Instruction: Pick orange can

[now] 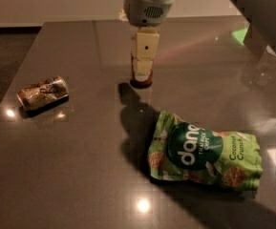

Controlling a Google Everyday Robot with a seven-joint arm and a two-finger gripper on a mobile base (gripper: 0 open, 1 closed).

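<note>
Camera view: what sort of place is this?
Probably an office snack area: a dark countertop holds an orange can lying sideways and a green snack bag. The tool hangs at the red can.

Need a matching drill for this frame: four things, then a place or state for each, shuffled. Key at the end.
Things:
1. orange can
2. red can
3. green snack bag
4. gripper

Places or states:
a. mostly hidden behind the gripper, only its base showing
b. hangs down over the middle of the table, in front of the red can
c. lies on its side, image left
d. lies flat, front right

Pairs: 1-c, 2-a, 3-d, 4-b
</note>
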